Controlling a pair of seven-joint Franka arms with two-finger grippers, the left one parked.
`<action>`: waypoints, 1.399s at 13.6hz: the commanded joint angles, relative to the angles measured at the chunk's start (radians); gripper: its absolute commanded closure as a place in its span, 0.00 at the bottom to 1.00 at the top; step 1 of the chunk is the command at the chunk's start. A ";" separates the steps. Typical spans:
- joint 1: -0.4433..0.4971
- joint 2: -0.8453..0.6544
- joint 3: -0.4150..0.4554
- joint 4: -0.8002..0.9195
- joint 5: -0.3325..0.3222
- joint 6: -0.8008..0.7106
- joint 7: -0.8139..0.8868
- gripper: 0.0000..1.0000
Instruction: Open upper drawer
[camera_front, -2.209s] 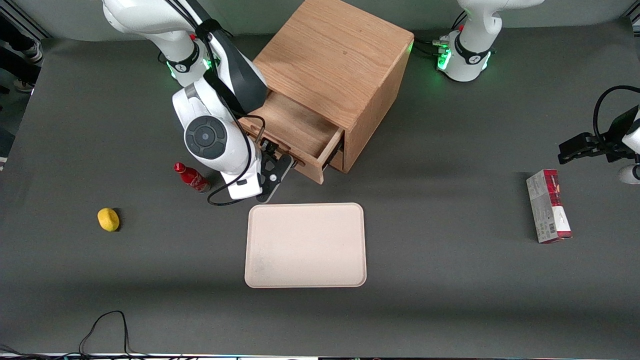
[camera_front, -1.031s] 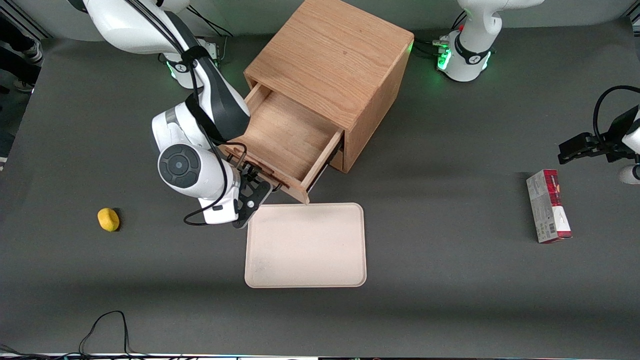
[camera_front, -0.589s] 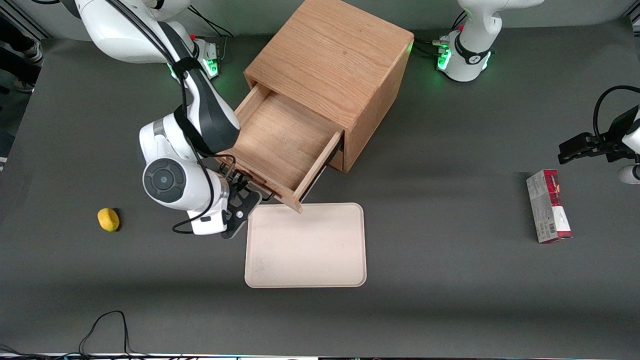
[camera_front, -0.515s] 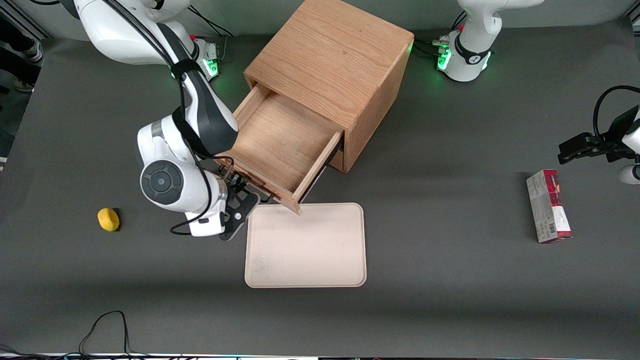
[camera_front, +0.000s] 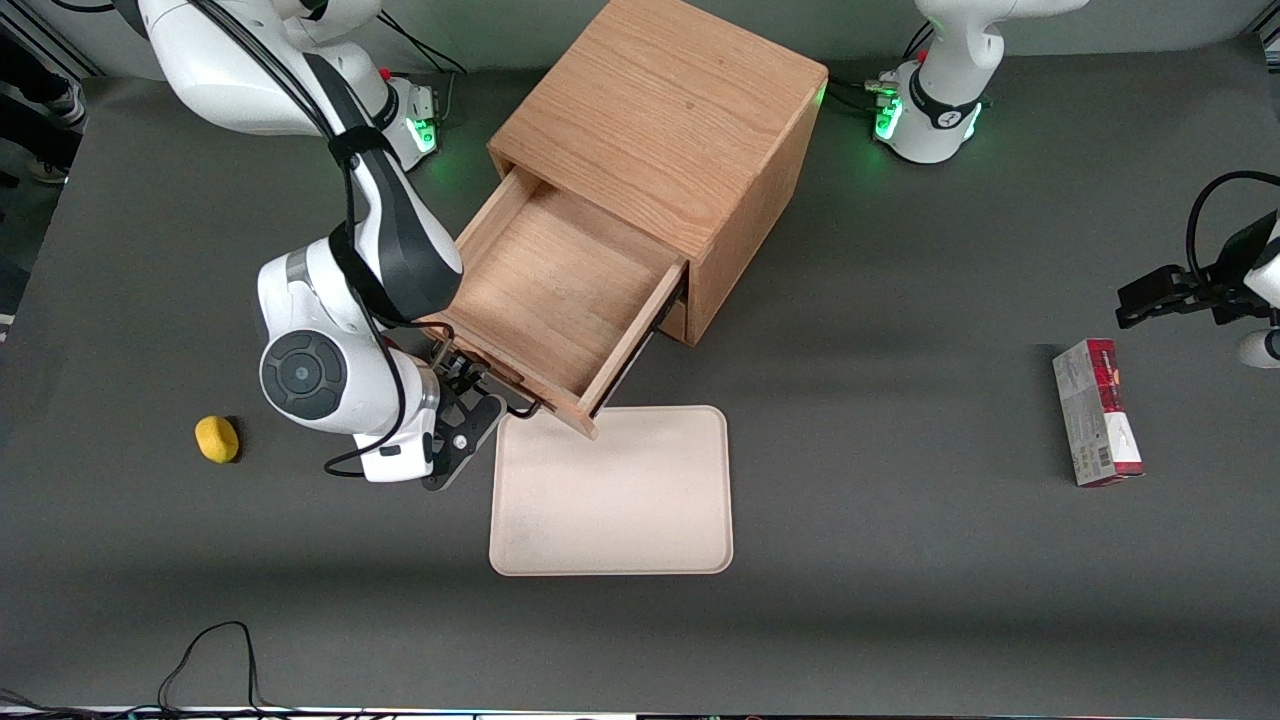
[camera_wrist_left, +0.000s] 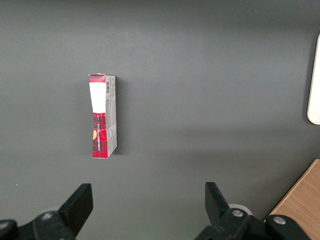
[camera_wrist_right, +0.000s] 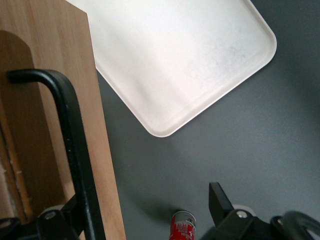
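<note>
Tray (camera_front: 610, 490): cream, lying flat on the dark worktop (camera_front: 900, 560), nearest the front camera.
End effector (camera_front: 478, 392): at the drawer front, fingers spread, one each side of the dark bar handle (camera_wrist_right: 75, 150), not clamped.
Upper drawer (camera_front: 550, 300): pulled well out of the wooden cabinet (camera_front: 670, 110), its front corner over the tray's edge.

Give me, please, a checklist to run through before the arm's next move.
1. Drawer pulled well out of the cabinet: ok.
2. Drawer inside bare: ok.
3. End effector open, at the drawer's front, with the handle between its fingers and close to one of them: ok.
4. Drawer's front corner free of the tray: cannot tell; they overlap in the front view.
5. Room around the bottle standing below the end effector: cannot tell; the arm hides it in the front view.
</note>
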 joint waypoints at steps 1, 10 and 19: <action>-0.003 -0.002 0.002 0.056 -0.004 -0.030 -0.004 0.00; -0.007 -0.220 -0.128 0.128 -0.026 -0.230 0.276 0.00; -0.125 -0.464 -0.216 -0.126 -0.079 -0.170 0.484 0.00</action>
